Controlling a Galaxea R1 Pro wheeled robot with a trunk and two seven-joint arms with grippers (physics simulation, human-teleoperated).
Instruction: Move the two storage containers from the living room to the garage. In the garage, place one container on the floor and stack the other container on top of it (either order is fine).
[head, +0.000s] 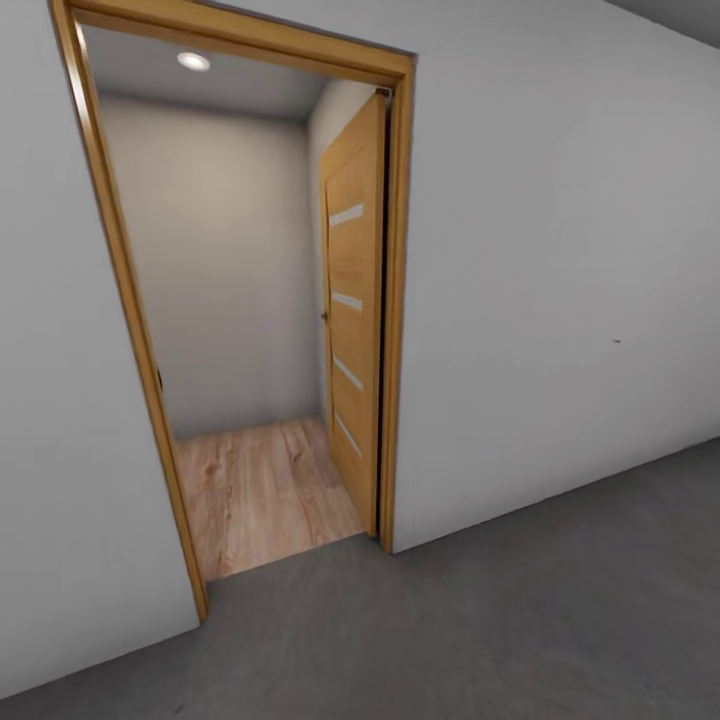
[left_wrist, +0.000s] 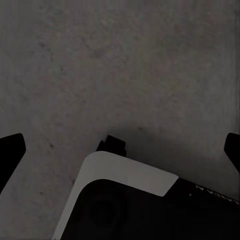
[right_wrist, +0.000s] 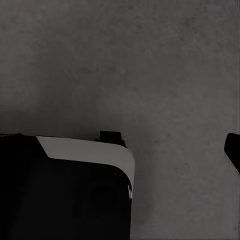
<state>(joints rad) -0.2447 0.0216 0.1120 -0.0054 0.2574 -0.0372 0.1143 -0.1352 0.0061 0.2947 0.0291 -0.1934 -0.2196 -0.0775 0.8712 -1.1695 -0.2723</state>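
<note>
Left gripper (left_wrist: 121, 149) hangs wide open, one dark fingertip at each side of its wrist view and nothing but concrete between them. Right gripper (right_wrist: 120, 147) looks slack and empty too, going by the one fingertip (right_wrist: 232, 149) I can make out; the other is lost against my base's dark body (right_wrist: 60, 195).

So I'm carrying neither of the storage containers, and I can't place them from here. My guess is they're back in the living room, somewhere past this doorway (head: 250, 300).

Thinking ahead to the grab: open-top bins with straight, ribbed walls should be light and fairly stiff. The ribbing ought to give the pads some bite, though a thin wall may flex if I pinch hard. I'd take one by a long wall near the rim, or use both arms on opposite walls to keep it level — better for stacking.

Under me is the floor (head: 520, 620), dark grey and rough, so I judge I'm on the garage side. Ahead, the wood-framed doorway stands clear with its door (head: 355, 330) swung inward. Light wood-plank flooring (head: 260, 490) runs beyond the threshold to a plain back wall (head: 215, 270), under a ceiling light (head: 194, 61).

Head view gives me the route — opening, door leaf, the line where the flooring changes. The wrist views give what it lacks: finger spread, empty jaws, the concrete's grain close up and my base's white edge (left_wrist: 125, 170).
</note>
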